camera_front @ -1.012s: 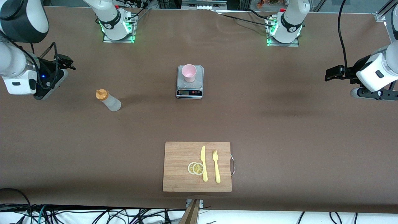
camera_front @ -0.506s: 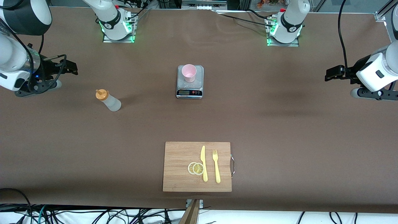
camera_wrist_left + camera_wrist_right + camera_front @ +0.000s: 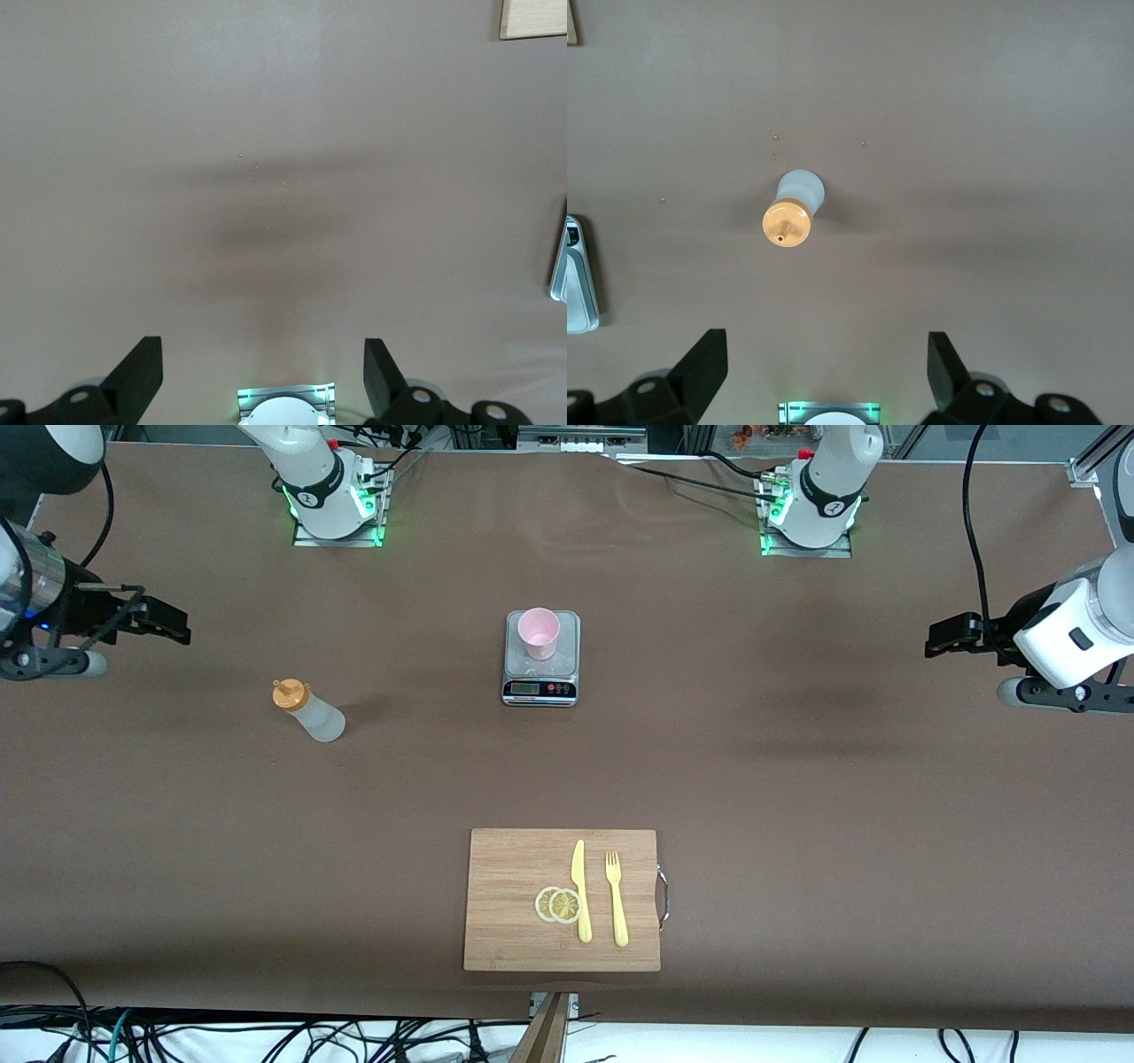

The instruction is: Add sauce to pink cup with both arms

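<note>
While the small pale-pink plastic cup [image 3: 539, 632] stands on the grey kitchen scale [image 3: 541, 682], the translucent squeeze bottle with orange cap [image 3: 306, 710] stands toward the right arm's end from the scale, under the open-jawed right gripper [image 3: 824, 372]; the left gripper [image 3: 263, 376] waits, open and empty.

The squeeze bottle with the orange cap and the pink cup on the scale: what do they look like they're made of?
The whitish squeeze bottle with its orange nozzle cap looks like soft translucent plastic: its frosted, matte body lets the brown table tint through. The small pale-pink cup on the grey kitchen scale seems thin plastic too, faintly translucent with a smooth rim. Both are judged by look only.
</note>
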`<act>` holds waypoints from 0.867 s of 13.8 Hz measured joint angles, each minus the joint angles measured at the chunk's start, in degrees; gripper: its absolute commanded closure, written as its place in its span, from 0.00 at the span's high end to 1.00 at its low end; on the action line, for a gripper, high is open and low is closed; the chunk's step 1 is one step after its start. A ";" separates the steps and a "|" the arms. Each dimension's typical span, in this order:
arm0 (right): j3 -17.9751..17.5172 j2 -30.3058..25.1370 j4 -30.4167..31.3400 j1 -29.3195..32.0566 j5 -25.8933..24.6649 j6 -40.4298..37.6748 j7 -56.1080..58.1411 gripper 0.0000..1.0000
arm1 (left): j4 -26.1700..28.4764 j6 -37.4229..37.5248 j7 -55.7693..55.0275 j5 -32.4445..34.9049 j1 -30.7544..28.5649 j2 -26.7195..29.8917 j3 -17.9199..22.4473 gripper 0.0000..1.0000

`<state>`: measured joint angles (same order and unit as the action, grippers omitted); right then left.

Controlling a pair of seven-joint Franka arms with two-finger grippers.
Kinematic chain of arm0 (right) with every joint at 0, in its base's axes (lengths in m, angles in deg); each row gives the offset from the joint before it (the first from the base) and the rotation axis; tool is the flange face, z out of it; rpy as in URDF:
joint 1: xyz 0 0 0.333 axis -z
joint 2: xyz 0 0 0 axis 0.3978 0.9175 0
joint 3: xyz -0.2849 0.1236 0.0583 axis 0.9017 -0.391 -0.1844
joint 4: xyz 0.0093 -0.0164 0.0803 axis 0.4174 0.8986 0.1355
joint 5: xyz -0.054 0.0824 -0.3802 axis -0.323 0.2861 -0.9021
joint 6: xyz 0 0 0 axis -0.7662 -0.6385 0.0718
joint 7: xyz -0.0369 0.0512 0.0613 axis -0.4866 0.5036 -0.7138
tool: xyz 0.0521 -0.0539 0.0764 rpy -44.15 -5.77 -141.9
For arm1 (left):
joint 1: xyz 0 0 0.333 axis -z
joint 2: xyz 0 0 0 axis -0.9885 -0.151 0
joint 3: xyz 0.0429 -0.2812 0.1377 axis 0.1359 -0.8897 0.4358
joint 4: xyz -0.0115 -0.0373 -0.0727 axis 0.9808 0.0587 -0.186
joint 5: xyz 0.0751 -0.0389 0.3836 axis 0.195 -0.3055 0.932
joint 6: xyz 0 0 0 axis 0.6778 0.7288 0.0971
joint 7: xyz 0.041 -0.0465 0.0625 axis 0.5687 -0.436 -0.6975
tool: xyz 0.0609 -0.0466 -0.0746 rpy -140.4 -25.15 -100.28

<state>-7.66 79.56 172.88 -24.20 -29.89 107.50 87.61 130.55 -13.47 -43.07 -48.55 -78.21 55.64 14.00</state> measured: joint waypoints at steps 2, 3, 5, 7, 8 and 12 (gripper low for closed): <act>0.02 -0.83 0.00 0.22 0.00 0.03 -0.08 1.00 | -0.02 0.00 0.00 0.00 0.00 -0.08 0.00 1.00; 0.02 -1.12 0.00 0.39 0.00 0.05 -0.25 1.00 | -0.03 0.00 0.00 0.00 0.00 -0.09 0.00 1.00; 0.03 -1.76 0.00 0.92 0.00 0.07 -0.40 1.00 | -0.06 0.00 0.00 0.00 -0.02 -0.10 0.00 1.00; 0.03 -2.50 -0.01 1.33 0.00 0.13 -0.54 1.00 | -0.09 0.00 0.00 0.00 -0.07 -0.11 0.03 1.00; 0.03 -2.71 -0.01 1.42 0.00 0.52 -0.61 1.00 | -0.09 0.00 0.00 0.00 -0.08 -0.11 0.03 1.00; 0.03 -2.80 0.00 1.48 0.02 3.09 -0.98 1.00 | -0.11 0.00 0.00 0.00 -0.08 -0.11 0.03 1.00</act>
<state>-7.63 76.76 172.88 -22.72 -29.87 110.60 86.62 130.45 -13.47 -43.07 -48.55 -78.29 55.53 14.04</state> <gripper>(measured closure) 0.000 0.000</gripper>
